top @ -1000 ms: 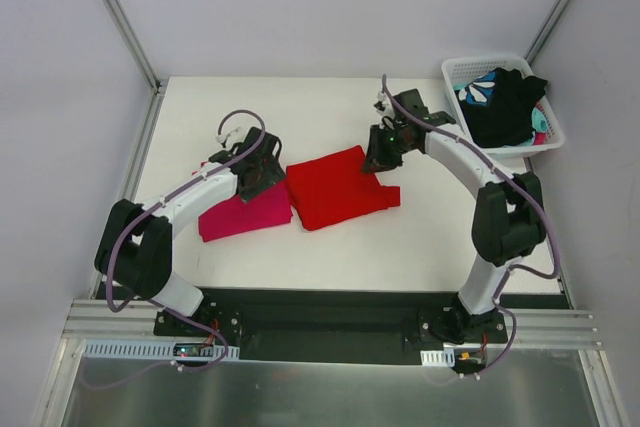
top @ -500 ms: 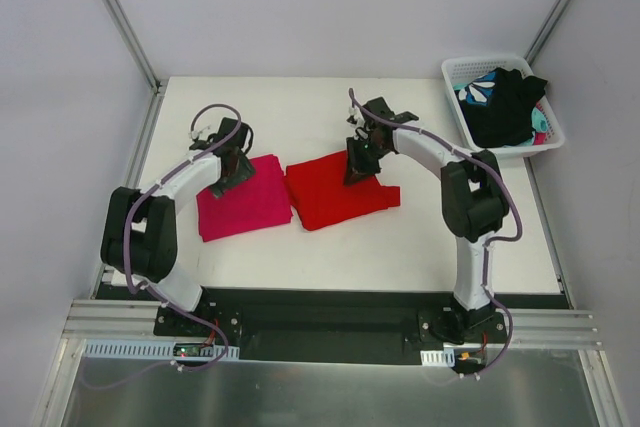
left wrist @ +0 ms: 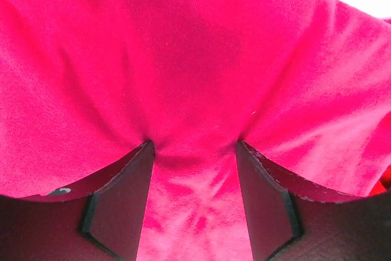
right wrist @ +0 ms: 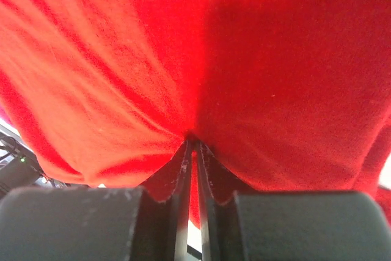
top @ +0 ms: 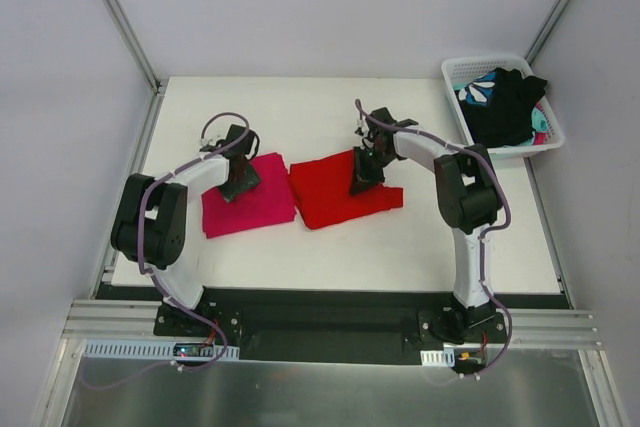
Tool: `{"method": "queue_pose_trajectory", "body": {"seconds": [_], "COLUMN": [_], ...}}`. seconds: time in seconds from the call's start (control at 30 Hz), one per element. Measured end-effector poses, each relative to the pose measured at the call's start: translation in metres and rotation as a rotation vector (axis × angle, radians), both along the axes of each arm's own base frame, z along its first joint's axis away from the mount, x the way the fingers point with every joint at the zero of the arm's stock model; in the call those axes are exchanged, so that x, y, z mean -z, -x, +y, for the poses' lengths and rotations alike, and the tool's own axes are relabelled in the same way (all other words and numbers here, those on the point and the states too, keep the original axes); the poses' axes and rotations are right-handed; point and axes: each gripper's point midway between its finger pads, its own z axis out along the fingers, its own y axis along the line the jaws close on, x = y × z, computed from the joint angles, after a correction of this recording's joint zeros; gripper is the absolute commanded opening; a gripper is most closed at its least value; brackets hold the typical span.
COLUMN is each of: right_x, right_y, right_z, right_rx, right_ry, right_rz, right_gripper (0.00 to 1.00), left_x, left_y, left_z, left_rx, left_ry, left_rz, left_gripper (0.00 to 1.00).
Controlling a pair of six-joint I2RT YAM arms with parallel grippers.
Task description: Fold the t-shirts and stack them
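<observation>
Red t-shirt (top: 335,197) lies folded near the middle of the bench (top: 420,237). Its outline is roughly square, with a looser flap toward 3 o'clock. Magenta t-shirt (top: 255,209), also folded, lies just beside it at 9 o'clock, the edges close but not overlapping. Right tool (top: 363,175) is down on the red one near its 1 o'clock corner. From the wrist its fingers (right wrist: 162,183) are all but together, with a ridge of red cloth drawn into the tips, so I read that as a pinch on the shirt. Left tool (top: 238,179) sits near the middle of the magenta shirt. Its fingers (left wrist: 122,206) stand about half apart and press into the cloth, with a pucker gathering between them, not yet nipped. The step looks like taking hold of both folded pieces to slide them across the bench. To do it well, I'd want the left tool to close fully on that pucker before any slide. Each pinch should reach through every layer, or only the top ply will move and the fold will open. Stay low and travel slowly, since a single corner hold lets the far side drag and skew. The basket (top: 480,60) at the bench's 2 o'clock corner holds a black garment (top: 505,112) and a teal-and-white one (top: 478,89), well apart from this work.
</observation>
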Motion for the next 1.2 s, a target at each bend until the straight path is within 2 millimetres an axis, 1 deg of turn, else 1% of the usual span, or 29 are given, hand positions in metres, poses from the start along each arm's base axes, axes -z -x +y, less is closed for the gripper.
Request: {"method": "queue_pose_trajectory", "body": {"seconds": [0.1,0.23,0.43,0.63,0.77,0.87,0.97,1.03,1.2], "right_x": [0.000,0.000,0.000,-0.001,-0.002,-0.004,-0.007,-0.009,-0.019], "right_y": [0.000,0.000,0.008,0.025,0.038,0.048,0.055,0.056,0.056], "right_z": [-0.010,-0.029,-0.066,-0.106,-0.133,-0.148,-0.157,-0.160,-0.165], "right_rx": [0.036,0.086,0.161,0.236,0.294,0.317,0.328,0.335,0.344], "right_ry": [0.003,0.027,0.123,0.231,0.310,0.366,0.404,0.421,0.444], "right_rz": [0.013,0.019,0.006,-0.005,-0.013,-0.024,-0.031,-0.038,-0.052], "right_gripper": [0.10,0.09,0.08,0.08,0.08,0.08,0.08,0.08,0.10], "left_x": [-0.001,-0.001,-0.002,-0.004,-0.004,-0.005,-0.006,-0.005,-0.006], "left_y": [-0.003,-0.006,-0.016,-0.027,-0.027,-0.024,-0.021,-0.019,-0.017], "left_z": [-0.009,-0.030,-0.074,-0.129,-0.163,-0.180,-0.190,-0.193,-0.192], "left_rx": [0.022,0.072,0.171,0.282,0.353,0.392,0.418,0.432,0.440], "left_ry": [0.004,0.015,0.032,0.059,0.081,0.095,0.105,0.112,0.119], "left_rz": [-0.020,-0.049,-0.092,-0.138,-0.164,-0.180,-0.188,-0.188,-0.200], "left_gripper": [0.56,0.56,0.56,0.56,0.56,0.56,0.56,0.56,0.56]}}
